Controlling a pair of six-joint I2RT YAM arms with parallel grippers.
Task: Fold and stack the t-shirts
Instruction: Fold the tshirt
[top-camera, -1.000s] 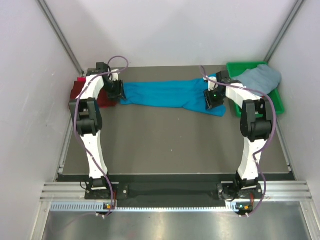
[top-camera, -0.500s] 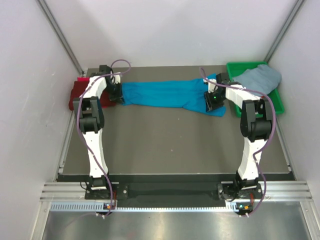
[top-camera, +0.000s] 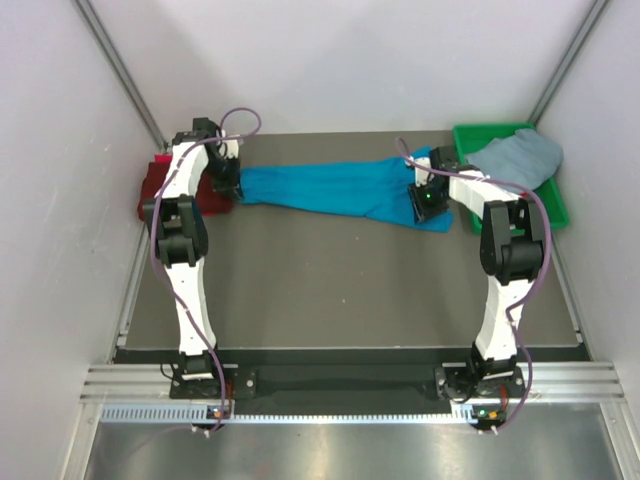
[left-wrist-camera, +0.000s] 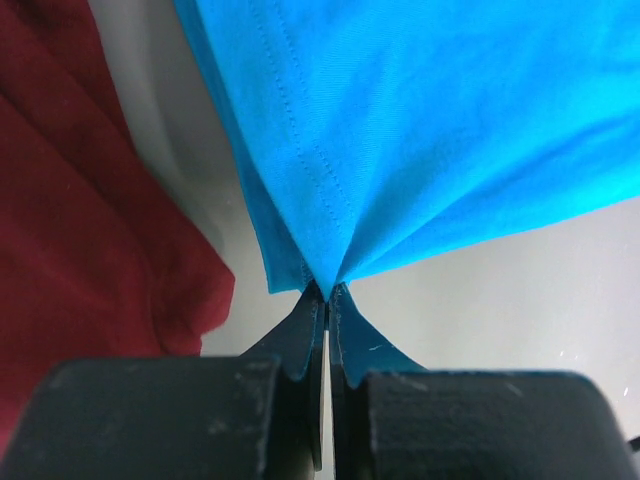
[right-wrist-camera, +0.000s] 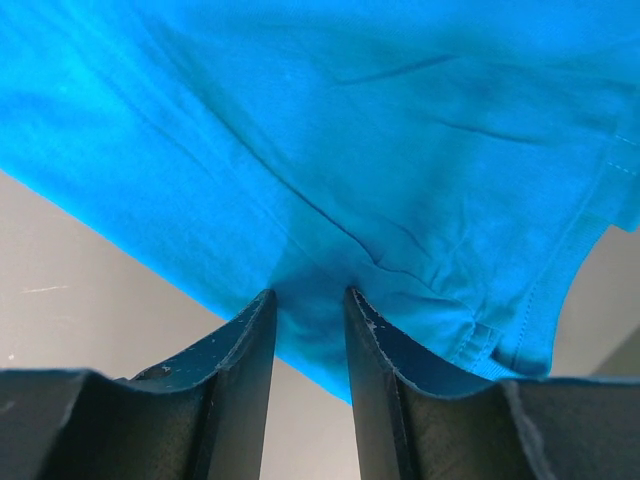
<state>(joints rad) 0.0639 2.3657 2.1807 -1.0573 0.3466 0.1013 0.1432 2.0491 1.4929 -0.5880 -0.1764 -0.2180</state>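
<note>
A turquoise-blue t-shirt (top-camera: 330, 187) lies stretched in a band across the far part of the table. My left gripper (top-camera: 231, 189) is at its left end, shut on a pinched corner of the turquoise cloth (left-wrist-camera: 430, 130), which fans out from the closed tips (left-wrist-camera: 327, 295). My right gripper (top-camera: 425, 205) is at the shirt's right end. Its fingers (right-wrist-camera: 308, 295) stand apart astride the shirt's edge (right-wrist-camera: 350, 120), with cloth lying loose between them. A dark maroon t-shirt (top-camera: 155, 190) (left-wrist-camera: 80, 200) sits bunched at the far left, close beside the left gripper.
A green plastic bin (top-camera: 555, 205) stands at the far right with a pale grey-blue t-shirt (top-camera: 520, 155) heaped in it. White walls close in the table on the left, back and right. Grey tabletop (top-camera: 340, 290) spreads between the arms.
The left gripper has closed on the turquoise shirt's left corner and drawn it slightly left. The right gripper has stayed in place, its fingers narrowing a touch.
</note>
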